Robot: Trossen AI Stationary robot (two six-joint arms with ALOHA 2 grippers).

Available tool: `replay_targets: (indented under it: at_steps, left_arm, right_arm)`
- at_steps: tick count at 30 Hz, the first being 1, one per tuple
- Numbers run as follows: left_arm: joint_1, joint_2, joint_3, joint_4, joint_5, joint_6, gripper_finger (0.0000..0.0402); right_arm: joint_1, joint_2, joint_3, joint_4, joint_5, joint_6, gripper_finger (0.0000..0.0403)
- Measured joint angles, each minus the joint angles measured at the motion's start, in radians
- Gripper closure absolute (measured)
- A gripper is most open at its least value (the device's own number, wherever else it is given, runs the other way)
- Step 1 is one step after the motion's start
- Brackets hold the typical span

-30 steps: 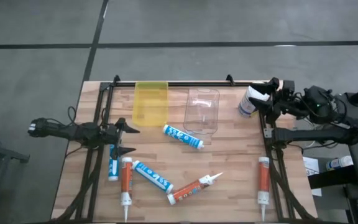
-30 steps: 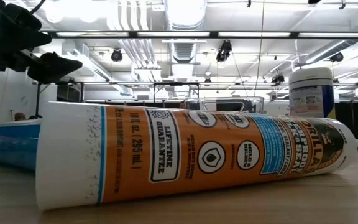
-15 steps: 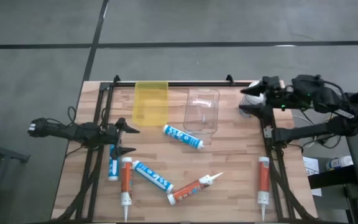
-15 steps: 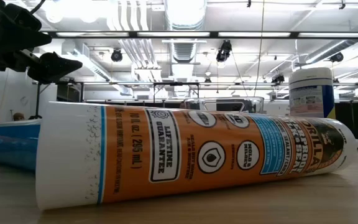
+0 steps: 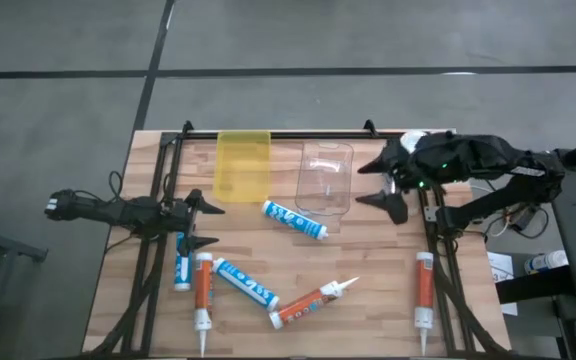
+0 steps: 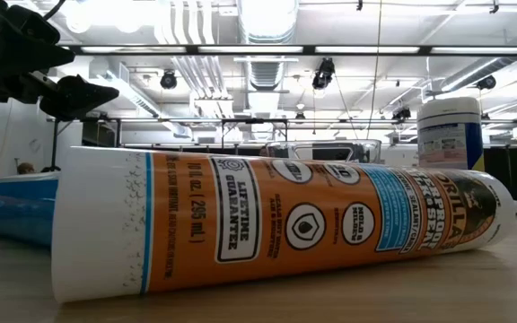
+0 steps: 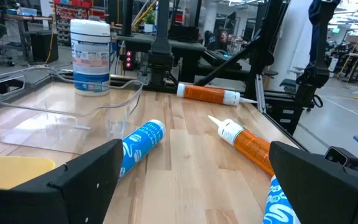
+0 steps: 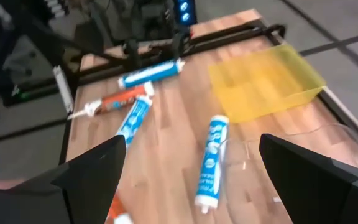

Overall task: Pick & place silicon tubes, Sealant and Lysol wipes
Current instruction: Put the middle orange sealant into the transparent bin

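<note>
The Lysol wipes canister (image 7: 91, 56) stands upright at the table's far right corner, to the right of the clear bin (image 5: 325, 178); in the high view my right arm covers most of it. Three blue-and-white silicon tubes (image 5: 295, 221) (image 5: 246, 283) (image 5: 181, 262) and three orange sealant tubes (image 5: 203, 290) (image 5: 313, 303) (image 5: 423, 290) lie flat on the wood. My right gripper (image 5: 371, 186) hangs open above the clear bin's right edge, tipped down, with nothing between its fingers. At the left edge, my left gripper (image 5: 215, 224) waits open and level.
A yellow bin (image 5: 243, 165) sits at the far edge beside the clear bin. Black frame rails (image 5: 268, 134) run along the far edge and both sides. One orange sealant tube (image 6: 276, 220) lies close before the low camera, with the canister (image 6: 450, 133) behind it.
My right gripper has swung from the far right corner beside the wipes canister toward the table's left, tipping its fingers downward, and now hangs over the clear bin's right edge. It has stayed open. Nothing on the table has moved.
</note>
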Motion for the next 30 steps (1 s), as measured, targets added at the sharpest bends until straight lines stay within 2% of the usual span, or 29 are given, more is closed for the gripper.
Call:
replay_targets:
  at_steps: [11, 20, 30]
  left_arm:
    - [0.0, 0.0, 0.0, 0.0, 0.0, 0.0, 0.0003]
    - [0.0, 0.0, 0.0, 0.0, 0.0, 0.0, 0.0003]
    - [0.0, 0.0, 0.0, 0.0, 0.0, 0.0, 0.0003]
  right_arm:
    - [0.141, 0.193, 0.11, -0.196, 0.048, 0.029, 0.0037]
    - [0.252, 0.372, 0.111, -0.214, 0.048, -0.053, 0.0037]
    - [0.321, 0.596, 0.107, -0.223, 0.044, -0.108, 0.0037]
